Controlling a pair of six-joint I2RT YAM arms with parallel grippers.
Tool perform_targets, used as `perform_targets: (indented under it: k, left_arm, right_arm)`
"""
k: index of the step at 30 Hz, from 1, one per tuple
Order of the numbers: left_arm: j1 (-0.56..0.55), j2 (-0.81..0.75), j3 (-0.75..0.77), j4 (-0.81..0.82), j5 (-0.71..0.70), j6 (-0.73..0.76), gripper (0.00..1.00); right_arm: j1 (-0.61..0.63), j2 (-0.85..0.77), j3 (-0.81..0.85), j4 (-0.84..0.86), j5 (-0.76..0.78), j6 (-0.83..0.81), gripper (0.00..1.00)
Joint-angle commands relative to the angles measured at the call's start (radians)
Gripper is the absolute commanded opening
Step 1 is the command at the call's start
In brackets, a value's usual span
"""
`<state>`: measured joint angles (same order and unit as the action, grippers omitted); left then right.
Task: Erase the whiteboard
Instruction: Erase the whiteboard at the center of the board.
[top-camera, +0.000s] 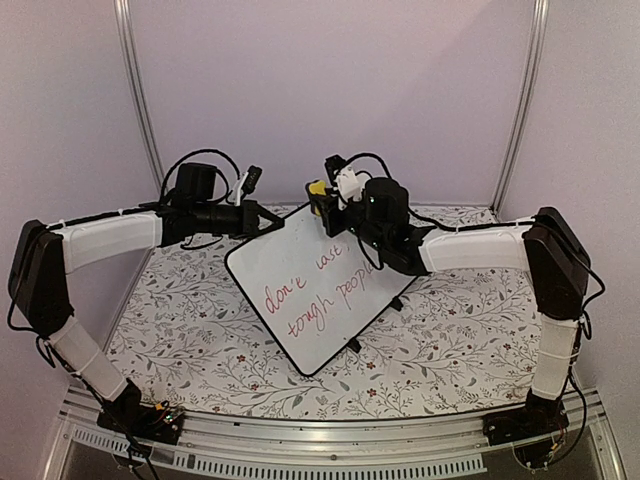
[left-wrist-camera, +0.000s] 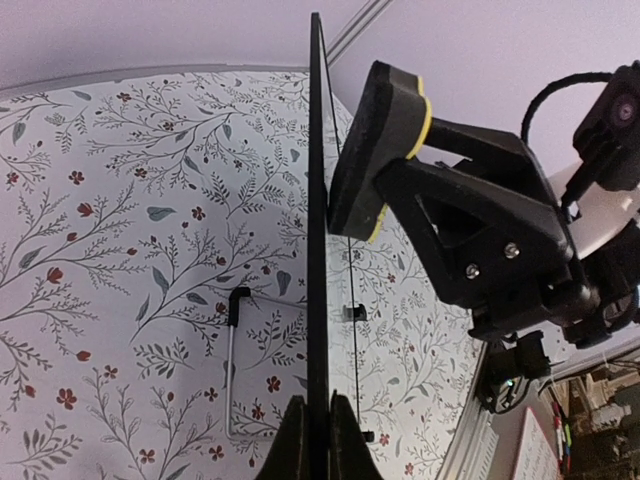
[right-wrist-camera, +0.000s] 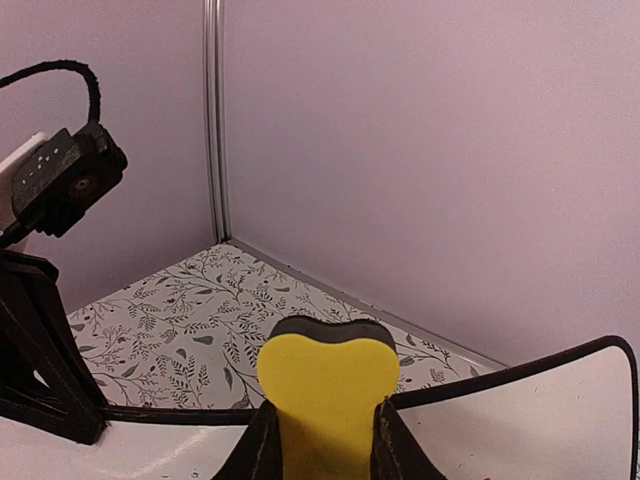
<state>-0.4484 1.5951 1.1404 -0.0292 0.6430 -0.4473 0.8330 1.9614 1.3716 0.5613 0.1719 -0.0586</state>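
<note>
Between the left end effector's (left-wrist-camera: 318, 425) fingers, pressed tight, sits the whiteboard's (top-camera: 275, 260) black-framed edge, the board reaching away over the floral bench (top-camera: 190, 330). The right end effector (right-wrist-camera: 328, 440) pinches a yellow eraser (right-wrist-camera: 328, 370), its dark felt just beside the board's face. Red handwriting (top-camera: 315, 290) lies lower on the board.

White whiteboard (top-camera: 268, 265) (red handwriting (top-camera: 285, 296))

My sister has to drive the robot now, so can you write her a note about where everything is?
Left end effector: shut on the whiteboard edge, holding it.
Right end effector: shut on the yellow eraser, at the board's far edge.
Done: board gripped, eraser in hand.
Left: the red writing is all there; wipe it off.
</note>
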Motion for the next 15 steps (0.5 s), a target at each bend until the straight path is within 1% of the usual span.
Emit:
perform_targets:
  k: [1,10,13,15]
  left_arm:
    - [-0.01,-0.038,-0.014,0.012,0.045,0.038,0.0]
    - [-0.01,-0.028,-0.016,0.012,0.053,0.029,0.0]
    - [-0.011,-0.027,-0.017,0.012,0.053,0.029,0.0]
    - [-0.012,-0.028,-0.017,0.029,0.053,0.027,0.0]
  right_arm:
    - [-0.006,0.025,-0.028,-0.045,0.01,-0.01,0.27]
    - [-0.006,-0.087,-0.276,0.016,0.028,0.034,0.27]
    - [-0.006,-0.108,-0.303,0.025,0.027,0.043,0.27]
    - [-0.006,-0.108,-0.287,0.023,0.03,0.041,0.27]
